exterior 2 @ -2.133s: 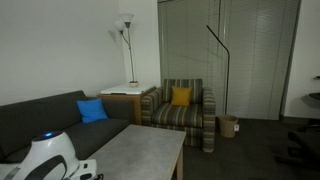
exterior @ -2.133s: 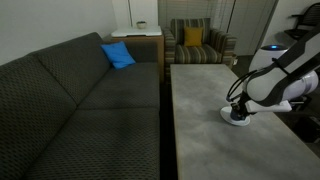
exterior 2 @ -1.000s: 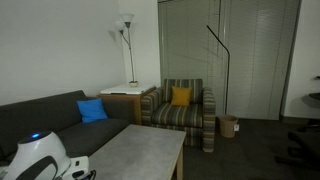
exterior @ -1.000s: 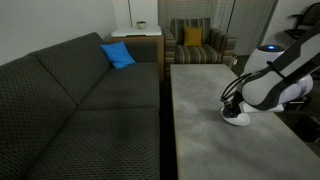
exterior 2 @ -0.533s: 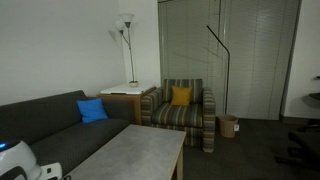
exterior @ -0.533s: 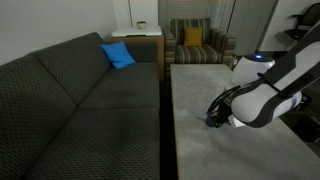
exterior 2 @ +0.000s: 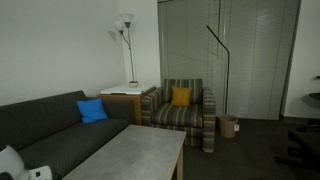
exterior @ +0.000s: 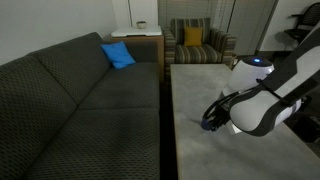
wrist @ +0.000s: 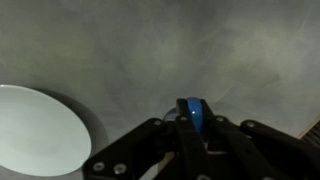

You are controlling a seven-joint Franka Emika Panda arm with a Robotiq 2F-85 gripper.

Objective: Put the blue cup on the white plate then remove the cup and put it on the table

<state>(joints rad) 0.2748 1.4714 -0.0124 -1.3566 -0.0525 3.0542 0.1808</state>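
In the wrist view my gripper (wrist: 193, 128) is shut on the blue cup (wrist: 195, 112) and holds it over bare grey table (wrist: 120, 45). The white plate (wrist: 35, 130) lies empty at the lower left of that view, apart from the cup. In an exterior view the gripper (exterior: 211, 119) hangs low over the table (exterior: 195, 160) near its couch-side edge. There the arm hides the plate, and the cup shows dim blue between the fingertips. In the other exterior view only a white bit of the arm (exterior 2: 10, 160) shows beside the table (exterior 2: 130, 155).
A long dark couch (exterior: 80, 100) with a blue cushion (exterior: 118, 54) runs along the table's edge. A striped armchair (exterior: 197, 45) and a wooden side table (exterior: 138, 38) stand at the far end. A floor lamp (exterior 2: 124, 30) stands behind them.
The arm has lifted the cup off the plate and swung it toward the couch side of the table. The plate stays where it was.
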